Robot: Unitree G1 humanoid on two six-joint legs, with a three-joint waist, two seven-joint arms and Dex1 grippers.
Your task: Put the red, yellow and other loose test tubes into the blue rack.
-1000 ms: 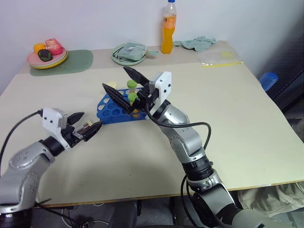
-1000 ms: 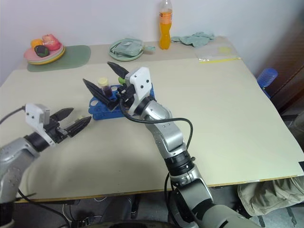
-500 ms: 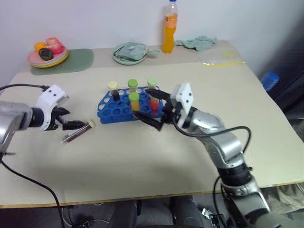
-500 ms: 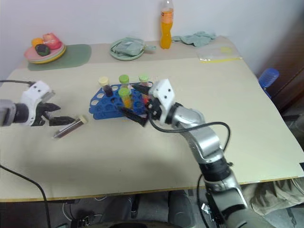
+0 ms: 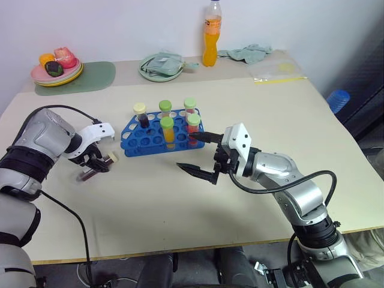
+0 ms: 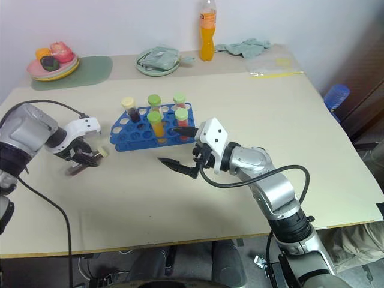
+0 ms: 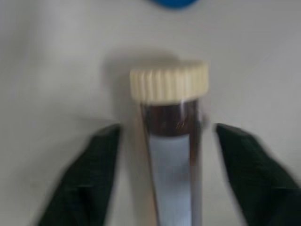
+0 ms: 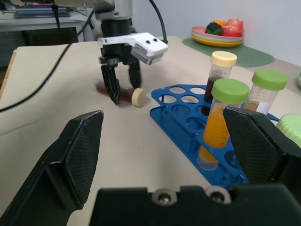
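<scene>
One loose tube [image 5: 96,168] is left, the dark brown one with the cream cap, lying flat on the table [image 5: 258,108] just beside the left end of the blue rack [image 5: 161,135]. Five tubes stand capped in the rack already, yellow and red-orange among them, so judging by that this is the last straggler.

And here's the change: a second ago my left claw [image 5: 95,166] was out in front of me, wide open, pointing along the table. Now it's swung over and tipped steeply down, right on top of the tube, and the fingers [image 7: 82,183] are closing in. From the left wrist I see the tube running straight up the middle, cap [image 7: 169,82] at the far end, one black finger on each side with a sliver of table showing between finger and glass. So, not clenched yet; narrowed around it, straddling, no firm grasp I can confirm.

My right claw [image 5: 200,156] has pulled back from above the rack and come down; it hangs spread wide and empty, just in front of the rack's near edge, holding nothing.

What that means: the right side's work looks finished, and the job hands over to my left. Next I'd say squeeze, lift, tip the tube upright and find a free hole at the rack's left end. The risk is the tube rolling out as the fingers meet it.
</scene>
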